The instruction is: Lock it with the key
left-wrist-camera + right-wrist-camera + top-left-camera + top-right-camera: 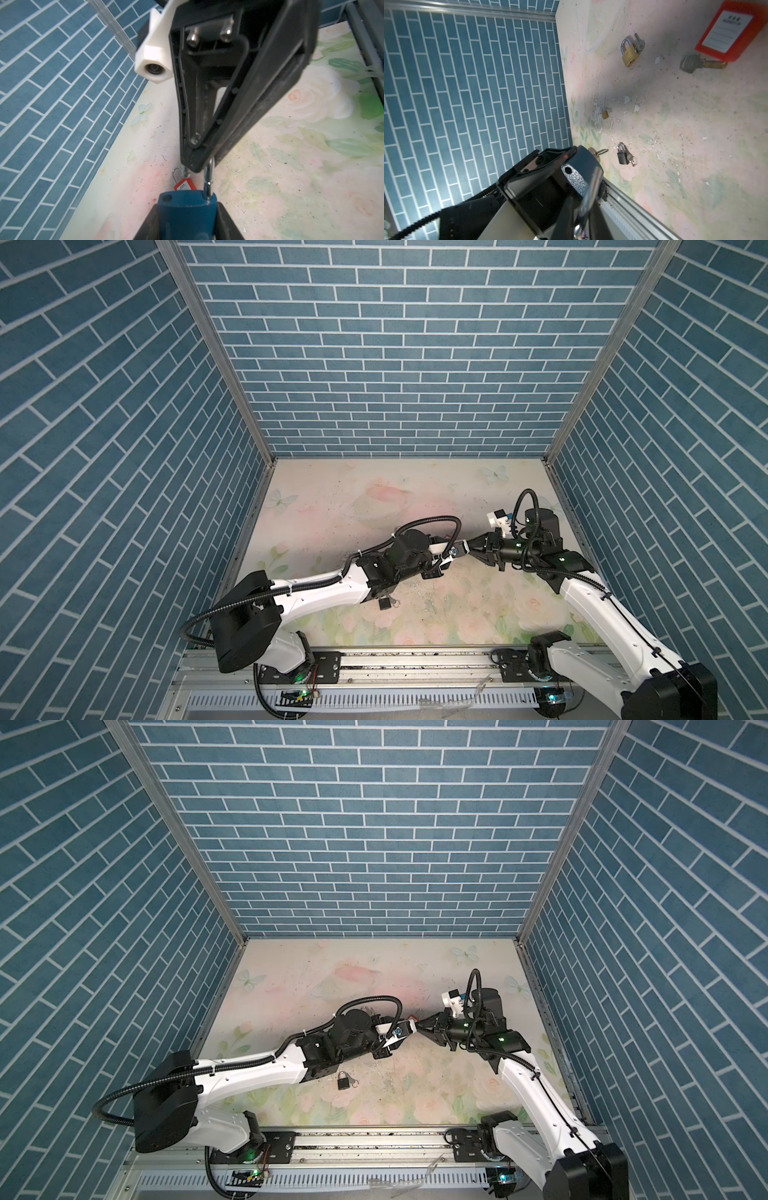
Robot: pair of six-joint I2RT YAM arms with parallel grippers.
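My left gripper [187,220] is shut on the body of a blue padlock [187,209], held above the table. The silver shackle [208,182] is swung out and one shackle hole in the body stands empty. My right gripper [198,164] comes from the other side, its fingers closed on that shackle. In both top views the two grippers [455,551] [470,549] meet tip to tip mid-table. In the right wrist view the shackle [591,191] runs between my right fingers [566,209]. A small key ring [601,152] shows past the left finger; I cannot tell what it belongs to.
On the floral table [675,145] lie a red padlock [726,31] with a black-headed key [691,63] at its base, a large brass padlock [630,52], a small brass one [604,113] and a small black one [342,1080]. Blue brick walls enclose three sides.
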